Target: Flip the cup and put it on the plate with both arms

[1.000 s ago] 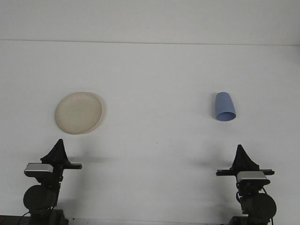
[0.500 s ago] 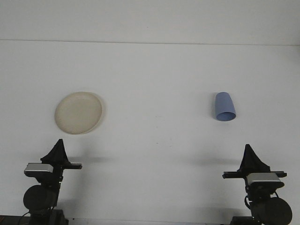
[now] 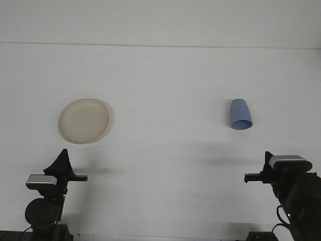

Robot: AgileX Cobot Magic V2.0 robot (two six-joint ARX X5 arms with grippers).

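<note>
The left arm waits at the table's [image 3: 165,75] near edge while the right one rises and turns. The blue cup [image 3: 241,114] lies at 3 o'clock, the plate [image 3: 84,120] at 9 o'clock, well apart, so each arm has one close. The left arm's fingers are shut; whether the right arm's are open or shut cannot be told.

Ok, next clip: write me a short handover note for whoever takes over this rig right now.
Left gripper: parked at the near left edge, holding nothing.
Right gripper: near right edge, holding nothing, apart from the cup.
Blue cup: lying on its side on the table, right side, untouched.
Cream plate: far left, nothing on it.
Done: nothing yet.
Left: grasp the cup, flip it upright, probably pass it across, set it on the plate.
</note>
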